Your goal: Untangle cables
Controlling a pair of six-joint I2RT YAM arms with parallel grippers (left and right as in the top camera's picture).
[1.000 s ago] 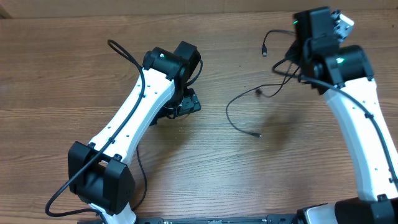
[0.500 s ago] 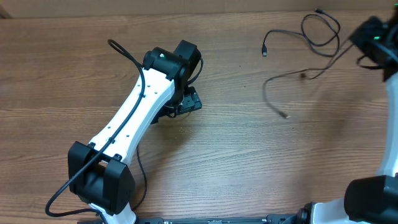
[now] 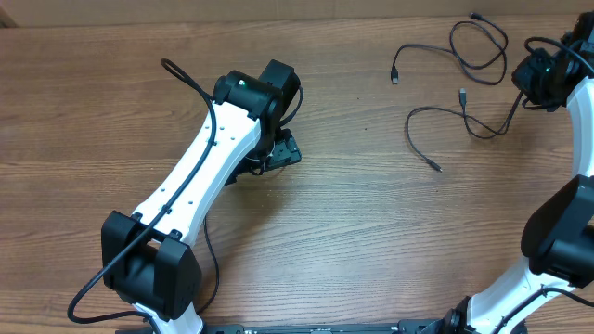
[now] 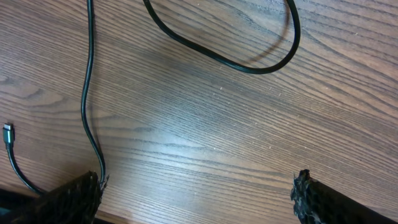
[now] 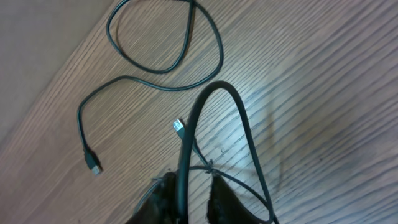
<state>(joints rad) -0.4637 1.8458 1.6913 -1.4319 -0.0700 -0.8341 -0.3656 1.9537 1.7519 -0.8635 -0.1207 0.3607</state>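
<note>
Black cables [image 5: 79,124] lie by the outstretched right claw [image 5: 189,186], grip unclear; left claw [image 4: 196,186] wide.

We see brown wooden table [image 3: 102,102] filling every view, fine straight grain running left to right in overhead view. Paler tan strip [image 3: 232,9] along far edge; we cannot tell what it is. Light soft, faint shadows. We note pale sheen on wood in both wrist views.

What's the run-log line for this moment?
left gripper: open, empty | right gripper: cable between jaws, grip unclear | other cables: loose on table
</note>
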